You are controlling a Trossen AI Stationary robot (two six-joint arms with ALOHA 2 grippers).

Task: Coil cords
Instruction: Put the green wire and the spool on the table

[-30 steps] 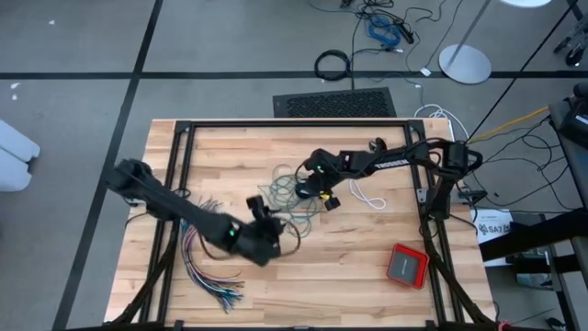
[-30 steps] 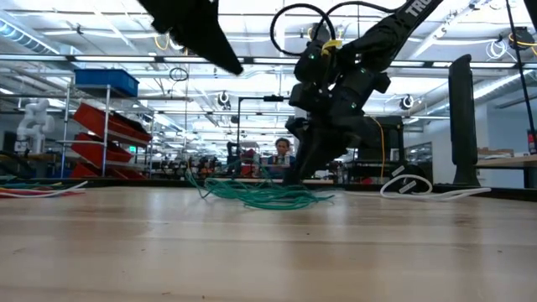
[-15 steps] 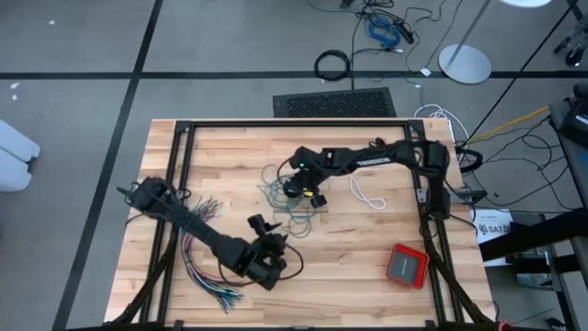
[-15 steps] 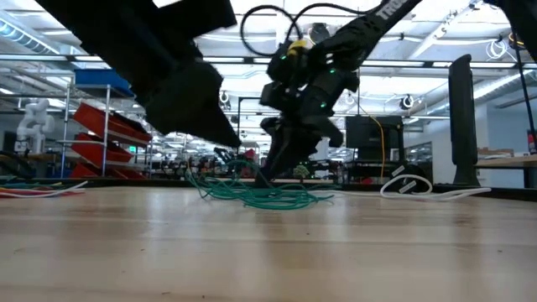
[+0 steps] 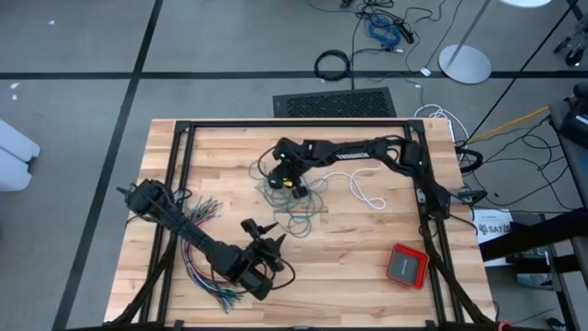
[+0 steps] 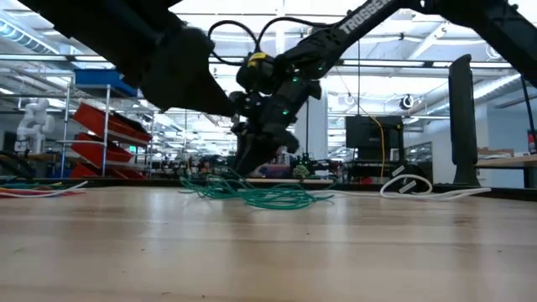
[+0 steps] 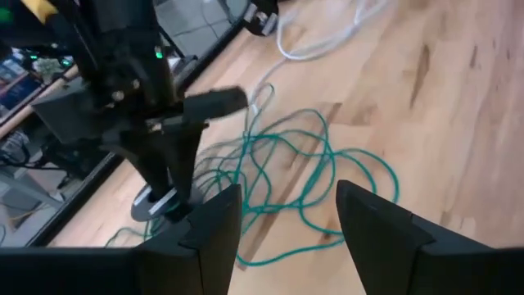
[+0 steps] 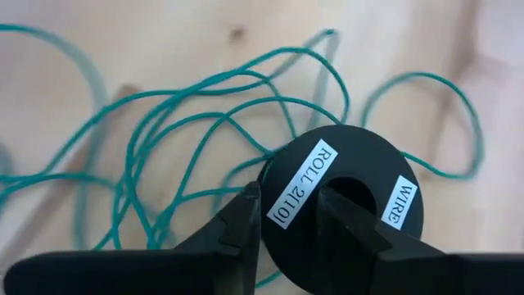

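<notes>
**Right gripper on a black spool amid the teal cord; left gripper waits with jaws apart**

Seen from above, the teal-green cord [image 5: 292, 204] lies in a loose tangle of loops on the wooden table [image 5: 367, 257], just toward twelve o'clock of the table's middle. The right gripper [image 5: 285, 176] sits at the tangle's eleven o'clock edge, its arm stretching in from three o'clock. In the right wrist view its two fingers [image 8: 237, 225] straddle the rim of a flat black spool [image 8: 348, 205] carrying white labels, so the jaws grasp the spool's edge, and the cord's loops spread out around and under it.

The left gripper [image 5: 260, 253] hovers at about six o'clock of the tangle, near but apart from it, jaws released and nothing between them.

A white cord [image 5: 365, 193] curls on the table at three o'clock of the teal one. A fan of many-coloured wires [image 5: 204, 267] lies toward eight o'clock, and a red box [image 5: 406, 266] toward four o'clock.
</notes>
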